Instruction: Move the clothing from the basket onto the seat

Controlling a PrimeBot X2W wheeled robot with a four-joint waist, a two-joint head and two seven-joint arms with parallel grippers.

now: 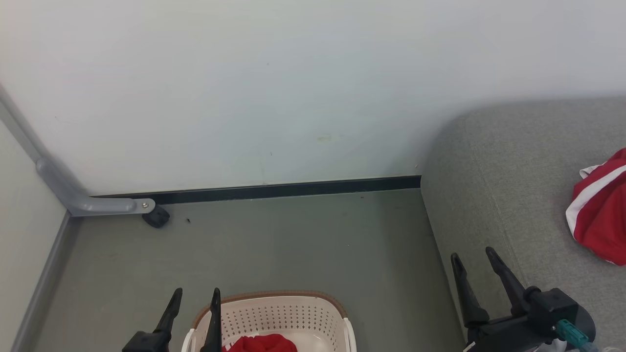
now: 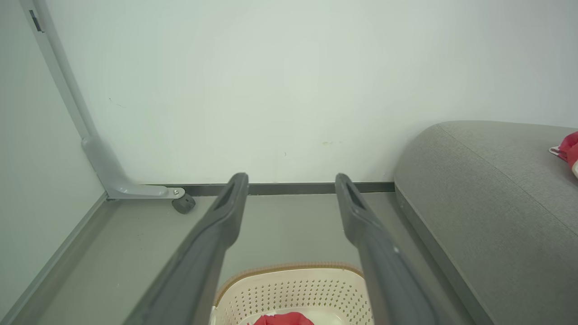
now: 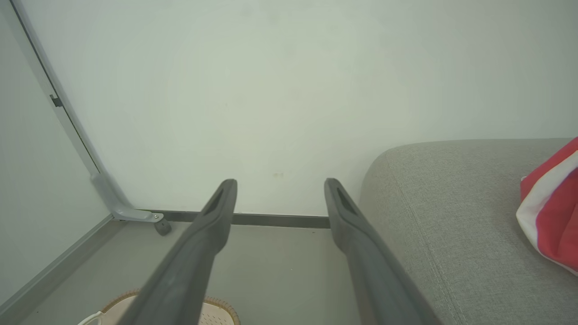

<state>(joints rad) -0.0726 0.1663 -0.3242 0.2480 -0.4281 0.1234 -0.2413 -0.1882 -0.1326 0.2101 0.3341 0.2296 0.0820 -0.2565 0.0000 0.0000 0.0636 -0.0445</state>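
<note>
A pale plain wall (image 1: 293,88) meets a grey-green floor (image 1: 293,244) along a dark skirting strip (image 1: 293,188). In the head view the left gripper (image 1: 194,292) hangs with its two long dark fingers apart and empty. Below it, reaching off to its right, stands the oval cream-white perforated plastic basket (image 1: 274,313), with a bright red soft garment (image 1: 261,343) bunched at its bottom. The right gripper (image 1: 472,254), fingers likewise spread on nothing, sits at the rounded edge of the large grey woven-fabric seat (image 1: 489,171). Further to its right a second red garment with white stripes (image 1: 599,215) lies on the cushion.

The left wrist view looks between that gripper's fingers, down onto the basket's brown rim and the red cloth beneath.

In the right wrist view the seat spreads to the right of the parted fingers, and the basket's rim lies low to their left.

The garment in the basket looks light, limp and unbreakable. It will likely drape and may catch on the rim. A raised fold at the top of the bunch seems the best place to pinch.
</note>
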